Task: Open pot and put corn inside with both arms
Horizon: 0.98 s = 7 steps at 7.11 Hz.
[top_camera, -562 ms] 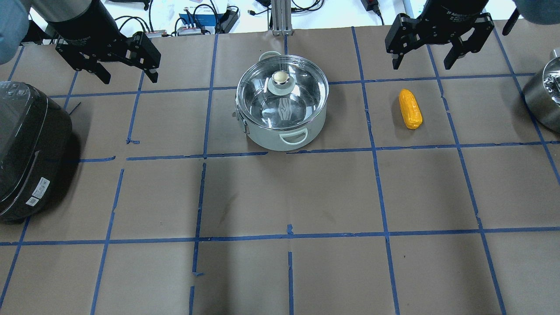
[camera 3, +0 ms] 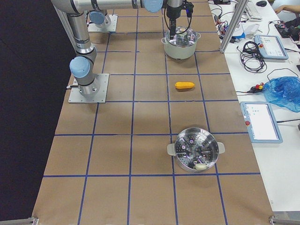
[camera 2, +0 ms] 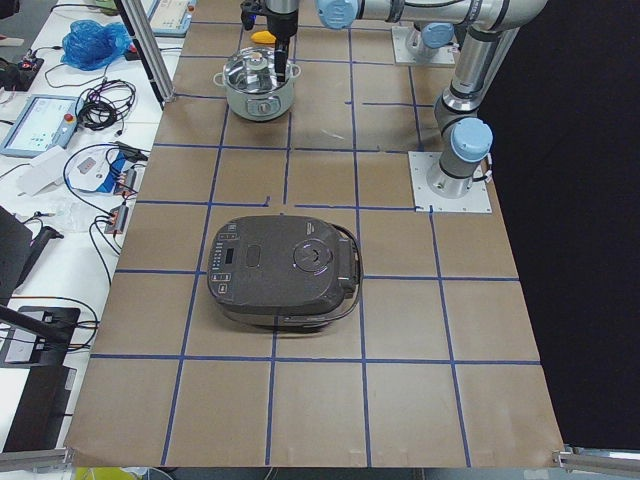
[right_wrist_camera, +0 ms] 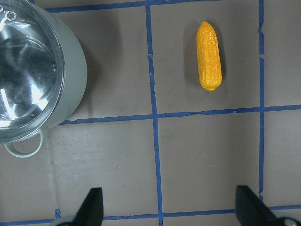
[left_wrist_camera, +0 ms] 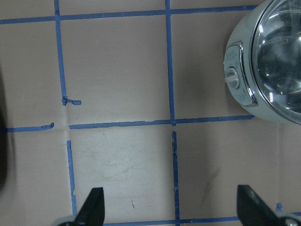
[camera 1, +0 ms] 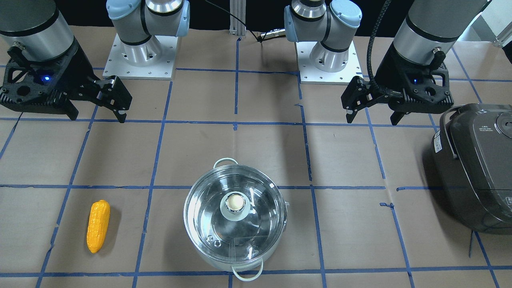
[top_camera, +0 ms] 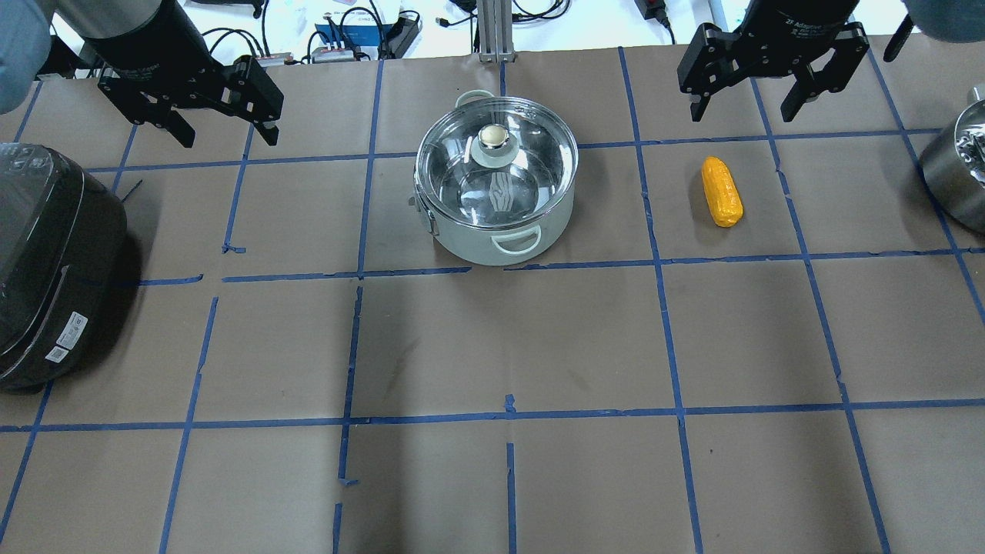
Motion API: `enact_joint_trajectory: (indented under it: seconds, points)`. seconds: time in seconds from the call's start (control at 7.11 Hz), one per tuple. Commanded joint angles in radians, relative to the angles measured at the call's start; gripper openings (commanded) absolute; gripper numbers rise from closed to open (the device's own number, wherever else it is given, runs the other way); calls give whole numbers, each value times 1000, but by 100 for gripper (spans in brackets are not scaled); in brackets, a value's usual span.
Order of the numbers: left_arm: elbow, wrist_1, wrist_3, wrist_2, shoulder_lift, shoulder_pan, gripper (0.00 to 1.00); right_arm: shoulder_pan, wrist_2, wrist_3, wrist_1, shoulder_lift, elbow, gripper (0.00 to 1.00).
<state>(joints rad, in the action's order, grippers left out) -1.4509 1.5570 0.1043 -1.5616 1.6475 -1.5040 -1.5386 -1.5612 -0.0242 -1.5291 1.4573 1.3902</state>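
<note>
Neither gripper (top_camera: pixel 742 114) has shifted, jaws spread wide on both. Midway along the table's far edge stands the pot (top_camera: pixel 462 248), lid on. Its small, smooth knob (top_camera: pixel 495 138) looks the likely hold, and the glass seems fragile. Light, stiff corn (top_camera: pixel 722 191) lies toward the right end and is best pinched mid-cob.

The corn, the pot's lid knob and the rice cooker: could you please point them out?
corn (top_camera: pixel 722 192): overhead exterior view, middle of the cob.
lid knob (top_camera: pixel 494 138): overhead exterior view, top of the metal knob.
rice cooker (camera 1: pixel 480 160): exterior front-facing view, its dark lid.
</note>
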Motion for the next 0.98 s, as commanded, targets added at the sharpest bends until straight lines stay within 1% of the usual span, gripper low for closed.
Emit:
enact_joint_trajectory:
  seconds: [0.0,0.14,0.28,0.42,0.56,0.7,0.84]
  points:
    - [-2,0,2,0,3,-10,100,8,-7,3,7,-30,-48,100]
    - [26,-6,-1,0,38,-7,100,17,-10,60,1,-99,-106,99]
    - [42,-38,-18,8,79,-36,100,46,-10,82,0,-160,-165,99]
    - [79,-69,-62,21,139,-120,100,76,-5,184,-28,-208,-171,97]
    - [137,-74,-171,20,205,-202,100,106,-7,213,-105,-268,-165,93]
    - [192,-80,-246,20,274,-285,100,115,-11,222,-144,-328,-145,91]
    - [217,-159,-340,23,329,-341,100,127,-8,222,-227,-389,-119,91]
